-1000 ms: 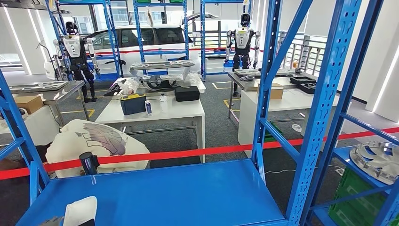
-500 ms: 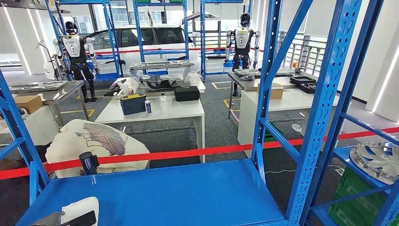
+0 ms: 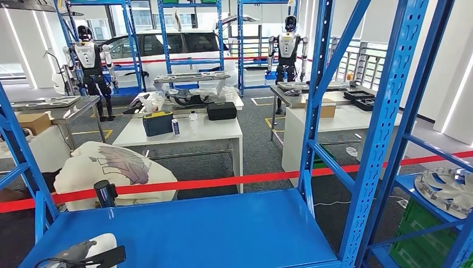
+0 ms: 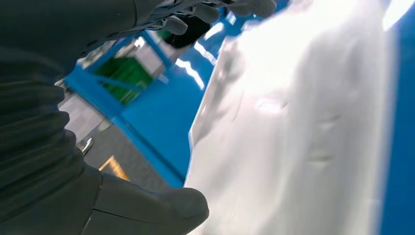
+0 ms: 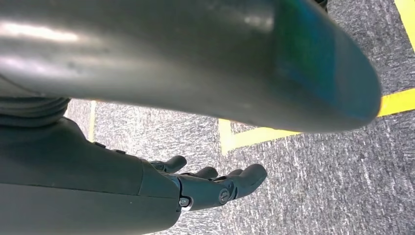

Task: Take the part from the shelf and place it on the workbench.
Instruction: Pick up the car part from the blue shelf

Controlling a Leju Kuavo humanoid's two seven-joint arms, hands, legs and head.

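Dark grey left hand point(image 4: 98, 205) (ribbed cover) and glossy right hand point(image 5: 215, 188).

So the blue shelf point(image 3: 223, 229) is right up front, a flat painted deck between perforated blue uprights. A white part point(image 3: 103, 243) lies on it at the near left corner, with the left hand point(image 3: 83, 254) on it; up close the thumb sits at one edge and the darker fingers point(image 4: 205, 12) at the other. Next bay to the right has a lower shelf point(image 3: 410, 184) carrying a silvery finned disc point(image 3: 446, 191). Behind the red tape there's a white counter point(image 3: 223, 131) with a dark case point(image 3: 158, 123), a black box point(image 3: 221, 110) and a small bottle point(image 3: 175, 127) on top.
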